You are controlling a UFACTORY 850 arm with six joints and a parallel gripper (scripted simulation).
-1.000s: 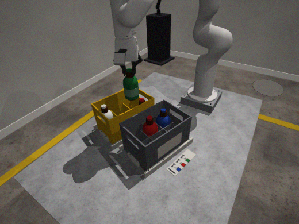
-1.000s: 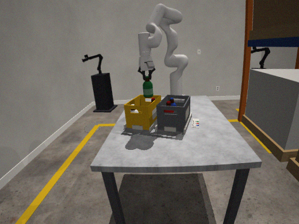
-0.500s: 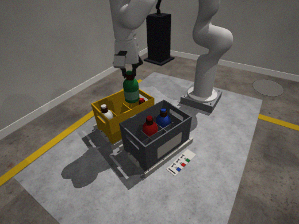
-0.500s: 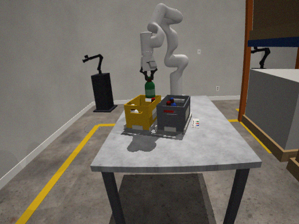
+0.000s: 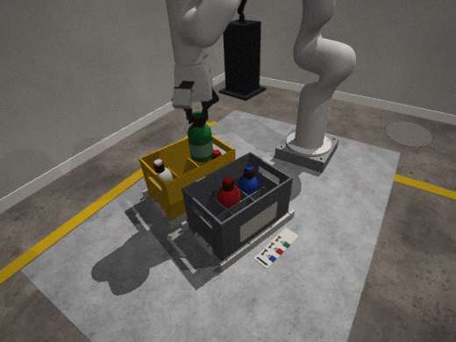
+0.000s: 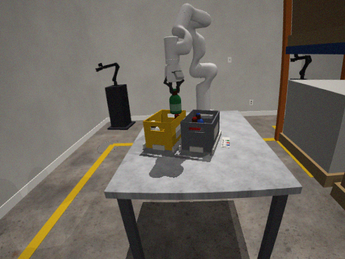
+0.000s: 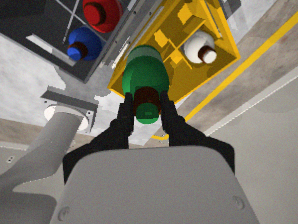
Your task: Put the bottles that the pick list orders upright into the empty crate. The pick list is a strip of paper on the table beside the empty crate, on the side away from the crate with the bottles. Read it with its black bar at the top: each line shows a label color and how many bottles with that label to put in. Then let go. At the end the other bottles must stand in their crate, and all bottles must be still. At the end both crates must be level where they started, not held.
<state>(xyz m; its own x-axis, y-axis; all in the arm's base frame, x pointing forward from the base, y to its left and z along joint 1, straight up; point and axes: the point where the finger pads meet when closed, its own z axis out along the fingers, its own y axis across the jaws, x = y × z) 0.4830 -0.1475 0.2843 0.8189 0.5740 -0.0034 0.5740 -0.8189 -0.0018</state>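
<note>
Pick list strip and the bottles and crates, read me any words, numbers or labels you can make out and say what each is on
Pick list: black bar, then blue, red and green squares; the count marks beside them are too small to read.
Pale panel on the gray crate: blank.
Green bottle in the gripper: plain label band, no text.
No readable words anywhere.
</note>
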